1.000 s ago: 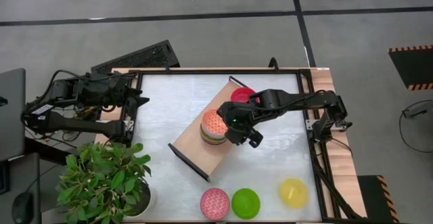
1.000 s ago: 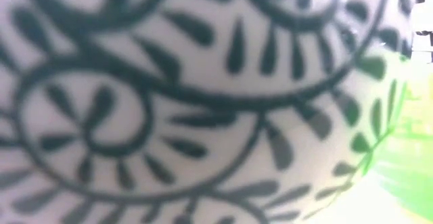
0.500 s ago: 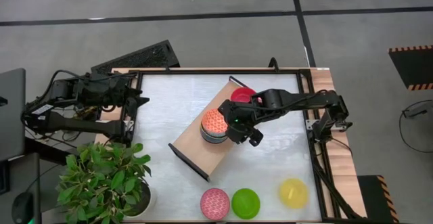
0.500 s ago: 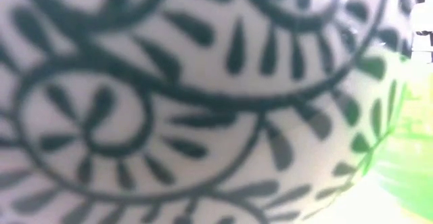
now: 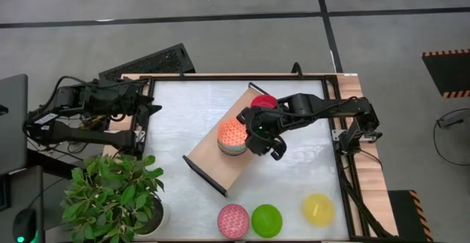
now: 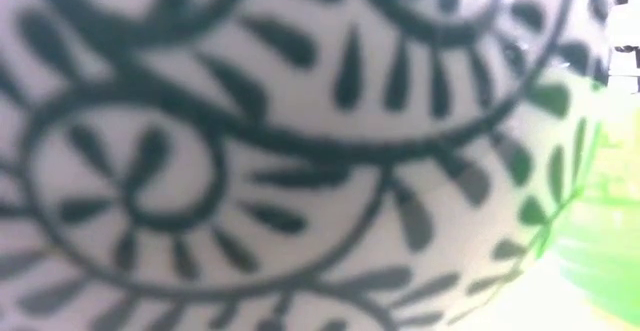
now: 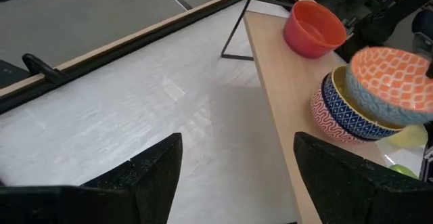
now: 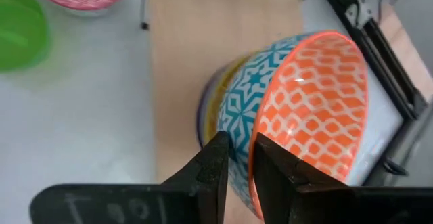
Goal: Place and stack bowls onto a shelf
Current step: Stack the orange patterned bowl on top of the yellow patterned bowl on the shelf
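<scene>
The light-wood shelf [image 5: 209, 162] lies slantwise in the middle of the table. On it stand a red bowl [image 5: 263, 100] and a stack of patterned bowls [image 7: 338, 112]. An orange-lattice bowl [image 5: 232, 132] with a blue-grey patterned outside tilts on top of the stack. My right gripper [image 8: 245, 160] is shut on that bowl. My left gripper [image 7: 237, 176] is open at the table's left edge, away from the shelf. A pink bowl [image 5: 233, 220], a green bowl [image 5: 266, 220] and a yellow bowl [image 5: 318, 208] sit near the table's near edge. My right gripper pinches the orange-lattice bowl's rim [image 8: 252, 143], with one finger [image 8: 216, 160] on the patterned outside wall and the other inside. The fingers come from the table's right. The bowl is tilted, its opening turned sideways, with its lower side over the stack [image 8: 211, 105].
A potted plant [image 5: 114, 191] stands at the table's near left corner. A white pot with a dark leaf pattern [image 6: 250, 151] fills the low view and hides the table there. The black table frame [image 5: 338, 155] runs behind my right arm.
My right arm has shifted only a little, keeping its hold on the orange-lattice bowl. The bowl stays over the stack on the shelf.
</scene>
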`<state>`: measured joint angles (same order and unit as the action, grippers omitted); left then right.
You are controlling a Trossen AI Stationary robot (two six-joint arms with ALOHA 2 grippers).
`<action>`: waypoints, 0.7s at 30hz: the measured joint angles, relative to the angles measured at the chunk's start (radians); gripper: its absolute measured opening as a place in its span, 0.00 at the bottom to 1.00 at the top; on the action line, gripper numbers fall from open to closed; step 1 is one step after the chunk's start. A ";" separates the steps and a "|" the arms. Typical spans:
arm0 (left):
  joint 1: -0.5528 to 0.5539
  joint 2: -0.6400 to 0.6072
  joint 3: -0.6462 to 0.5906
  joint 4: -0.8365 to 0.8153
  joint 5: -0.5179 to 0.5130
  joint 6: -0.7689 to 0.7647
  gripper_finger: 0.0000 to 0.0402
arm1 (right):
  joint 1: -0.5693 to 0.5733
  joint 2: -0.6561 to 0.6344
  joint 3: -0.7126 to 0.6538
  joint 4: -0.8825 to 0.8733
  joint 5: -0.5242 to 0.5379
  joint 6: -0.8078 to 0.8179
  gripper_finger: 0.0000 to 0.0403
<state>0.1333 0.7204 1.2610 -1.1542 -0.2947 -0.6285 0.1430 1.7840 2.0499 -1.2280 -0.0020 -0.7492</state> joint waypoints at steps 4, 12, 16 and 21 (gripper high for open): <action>0.000 0.000 0.000 0.000 -0.001 0.004 0.67 | 0.001 0.001 0.000 0.002 -0.023 0.000 0.22; 0.000 0.000 0.000 0.000 -0.001 0.004 0.67 | 0.000 0.003 0.000 0.003 -0.023 0.000 0.22; 0.000 0.000 0.000 0.000 -0.001 0.004 0.67 | 0.000 0.003 0.000 0.010 -0.023 -0.001 0.25; 0.000 0.000 0.000 0.000 -0.001 0.004 0.67 | 0.001 0.003 0.000 0.020 -0.026 -0.001 0.33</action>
<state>0.1333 0.7203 1.2610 -1.1542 -0.2955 -0.6243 0.1436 1.7866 2.0495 -1.2076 -0.0280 -0.7501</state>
